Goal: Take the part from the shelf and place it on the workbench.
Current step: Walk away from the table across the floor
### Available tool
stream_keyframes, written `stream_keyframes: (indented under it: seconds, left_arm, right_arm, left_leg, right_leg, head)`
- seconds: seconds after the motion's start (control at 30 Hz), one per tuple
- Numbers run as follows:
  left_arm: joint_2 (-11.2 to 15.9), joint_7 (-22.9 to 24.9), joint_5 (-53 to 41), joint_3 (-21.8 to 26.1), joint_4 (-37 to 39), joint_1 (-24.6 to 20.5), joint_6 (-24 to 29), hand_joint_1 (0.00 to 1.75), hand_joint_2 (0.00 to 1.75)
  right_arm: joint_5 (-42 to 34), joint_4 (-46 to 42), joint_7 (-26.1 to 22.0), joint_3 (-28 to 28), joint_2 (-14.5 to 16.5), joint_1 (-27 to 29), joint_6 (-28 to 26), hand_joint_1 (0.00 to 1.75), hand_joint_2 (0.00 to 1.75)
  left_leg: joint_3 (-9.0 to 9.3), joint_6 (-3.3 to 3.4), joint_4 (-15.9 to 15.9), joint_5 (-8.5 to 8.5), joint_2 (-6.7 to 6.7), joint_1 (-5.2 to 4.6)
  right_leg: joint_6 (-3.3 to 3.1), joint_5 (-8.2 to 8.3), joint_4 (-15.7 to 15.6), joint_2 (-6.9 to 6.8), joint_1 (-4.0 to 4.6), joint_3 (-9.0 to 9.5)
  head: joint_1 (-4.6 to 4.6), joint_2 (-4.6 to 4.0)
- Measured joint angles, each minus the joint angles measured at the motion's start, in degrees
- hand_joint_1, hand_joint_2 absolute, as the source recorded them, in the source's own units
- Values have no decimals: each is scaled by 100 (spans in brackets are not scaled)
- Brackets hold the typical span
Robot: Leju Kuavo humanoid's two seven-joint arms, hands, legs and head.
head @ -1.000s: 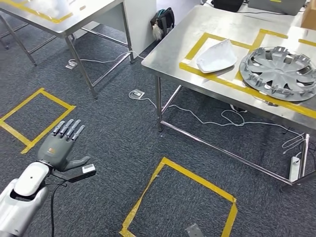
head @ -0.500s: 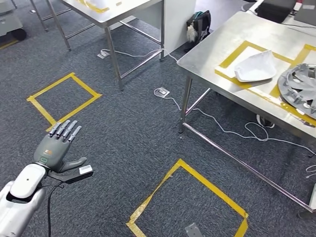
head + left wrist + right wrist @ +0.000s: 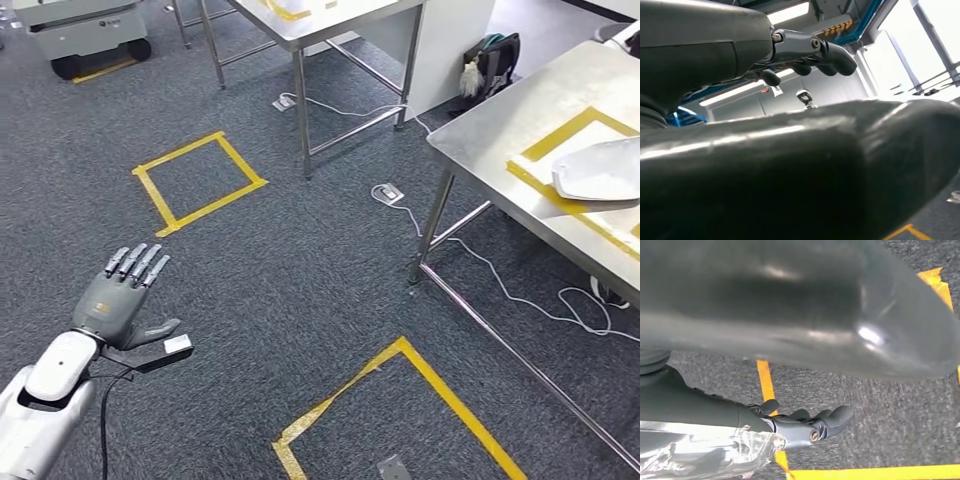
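My left hand [image 3: 121, 295] hovers over the carpet at the lower left of the head view, palm down, fingers spread, holding nothing. The left wrist view shows its thick thumb [image 3: 791, 165] and dark fingers [image 3: 821, 50] stretched out and empty. The right wrist view has my right hand [image 3: 806, 427] above the carpet, fingers extended with nothing between them and the thumb [image 3: 791, 305]. A white curved part [image 3: 596, 170] lies inside yellow tape on the steel workbench [image 3: 513, 130] at the right. No shelf is in sight.
A second steel table [image 3: 340, 15] stands at the back, with a wheeled grey cart [image 3: 83, 30] at the far left. Yellow tape squares [image 3: 198, 180] [image 3: 400, 410] mark the carpet. Cables [image 3: 528, 300] run under the workbench, and a dark bag [image 3: 494, 60] sits behind it.
The camera has turned left, so the whole scene has slid right. The grey wheel cover has left the picture and the cart has come in. My left hand keeps its pose.
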Motion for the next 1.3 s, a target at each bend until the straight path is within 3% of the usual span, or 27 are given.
stream_keyframes:
  seconds: [0.07,0.1,0.17,0.2,0.27,0.3,0.37,0.4,0.47,0.53,0.6,0.67,0.7,0.73,0.77,0.83,0.9,0.97,1.0,1.07,1.1,1.17,1.2,1.23,1.3]
  left_arm:
    - [7,12,-1,2,0,-5,9,0,0]
    - [7,27,3,3,0,-1,19,0,0]
    - [18,72,17,20,0,74,65,0,0]
    - [38,90,28,39,-1,131,94,0,0]
    - [91,101,48,92,-22,221,146,0,0]
    - [117,101,56,122,-45,242,164,0,0]
    - [157,101,70,181,-105,269,189,0,0]
    - [179,101,76,214,-132,301,195,0,0]
    - [236,101,93,299,-179,412,202,0,0]
    - [279,100,123,390,-230,507,211,0,0]
    - [285,95,155,460,-269,577,235,0,0]
    - [278,85,179,523,-280,695,262,0,0]
    - [276,80,189,559,-284,766,274,0,0]
    - [277,79,198,598,-286,832,288,0,0]
    - [277,79,208,639,-292,890,304,0,0]
    - [280,82,226,732,-320,982,346,0,0]
    - [291,85,248,825,-358,1074,382,0,0]
    - [313,87,262,916,-379,1202,405,0,0]
    - [325,88,267,963,-384,1269,414,0,0]
    - [335,90,273,1042,-396,1346,429,0,0]
    - [334,90,275,1066,-403,1361,435,0,0]
    - [327,90,276,1091,-411,1402,439,0,0]
    - [326,90,276,1101,-411,1434,440,0,0]
    - [325,90,276,1112,-411,1462,440,0,0]
    - [325,90,276,1141,-418,1487,440,0,0]
  right_arm:
    - [-1,0,-2,0,1,-2,-4,0,0]
    - [-5,0,-3,0,-2,4,-6,0,0]
    - [-23,1,-4,0,-6,25,-5,0,0]
    - [-34,1,-6,-1,-8,33,-4,0,0]
    - [-49,1,-11,-2,-8,38,-4,0,0]
    - [-52,0,-15,-2,-8,38,-4,0,0]
    - [-55,0,-26,-2,-8,37,-4,0,0]
    - [-57,0,-30,-2,-9,38,-5,0,0]
    - [-60,0,-33,-2,-10,37,-7,0,0]
    - [-61,1,-33,-2,-10,38,-10,0,0]
    - [-62,2,-32,-3,-11,50,-13,0,0]
    - [-66,2,-28,-4,-16,70,-15,0,0]
    - [-68,2,-26,-4,-18,78,-17,0,0]
    - [-68,2,-25,-5,-19,81,-19,0,0]
    - [-69,2,-24,-5,-19,80,-22,0,0]
    - [-71,6,-22,-7,-19,77,-32,0,0]
    - [-77,13,-19,-9,-19,70,-40,0,0]
    - [-83,15,-16,-16,-20,67,-47,0,0]
    - [-85,15,-16,-21,-20,68,-50,0,0]
    - [-85,15,-17,-34,-19,76,-51,0,0]
    - [-85,15,-17,-41,-20,81,-52,0,0]
    - [-86,16,-17,-55,-22,90,-52,0,0]
    - [-87,16,-17,-58,-22,91,-52,0,0]
    - [-87,16,-17,-61,-23,90,-52,0,0]
    - [-87,15,-17,-66,-23,83,-52,0,0]
  left_leg:
    - [-237,-30,486,-284,400,-29]
    - [-425,-42,887,-478,512,-31]
    - [-724,-54,1548,-712,564,-24]
    - [-735,-54,1602,-681,569,-23]
    - [-410,-39,1050,-371,676,-28]
    - [-169,-34,627,-226,854,-48]
    - [145,15,61,-96,1107,-90]
    - [184,41,-28,-109,1132,-111]
    - [177,110,-54,-105,969,-110]
    - [180,178,-69,-90,827,-83]
    - [181,230,-72,-85,678,-66]
    - [182,250,-70,-87,508,-66]
    - [184,250,-68,-88,423,-65]
    - [188,248,-66,-89,337,-61]
    - [194,238,-61,-92,251,-52]
    - [188,190,-35,-99,85,-38]
    - [150,113,-26,-80,-52,-25]
    - [121,42,-50,-49,-136,-3]
    - [103,16,-23,-74,-56,-5]
    - [-74,-23,346,-314,268,-25]
    - [-241,-40,705,-503,436,-35]
    - [-590,-61,1448,-807,545,-27]
    - [-659,-65,1608,-824,557,-24]
    - [-618,-65,1549,-737,569,-23]
    - [-230,-51,869,-378,721,-29]
  right_leg:
    - [-67,14,-22,-168,12,6]
    - [-89,9,-24,-259,24,4]
    - [-109,-2,-24,-443,39,1]
    - [-113,-8,-24,-527,43,2]
    - [-106,-25,-23,-678,49,17]
    - [-88,-43,-20,-749,68,29]
    - [-41,-86,-14,-876,114,58]
    - [-17,-108,-19,-944,134,76]
    - [35,-151,-28,-1044,129,104]
    - [88,-315,189,-824,101,22]
    - [114,-666,884,-479,86,-295]
    - [118,-907,1595,-371,87,-675]
    - [117,-869,1686,-361,85,-755]
    - [113,-718,1540,-349,78,-722]
    - [113,-487,1181,-297,62,-577]
    - [116,-148,407,-39,11,-231]
    - [93,-75,87,108,-5,-65]
    - [26,-52,66,1,13,-36]
    - [-15,-38,52,-57,15,-25]
    - [-92,-19,17,-199,19,-11]
    - [-117,-22,13,-279,33,-9]
    - [-144,-35,12,-448,53,-10]
    - [-150,-42,12,-531,57,-8]
    - [-152,-48,12,-610,58,-4]
    - [-136,-69,13,-758,63,21]
  head:
    - [-26,0]
    - [-36,0]
    - [-37,0]
    - [-38,0]
    - [-39,0]
    - [-42,0]
    - [-33,0]
    - [-31,0]
    - [-27,0]
    - [-14,0]
    - [15,0]
    - [27,0]
    - [27,0]
    - [26,0]
    - [27,0]
    - [26,0]
    - [22,0]
    - [21,0]
    - [13,0]
    - [-15,0]
    - [-28,0]
    - [-32,0]
    - [-33,0]
    - [-33,0]
    - [-34,0]
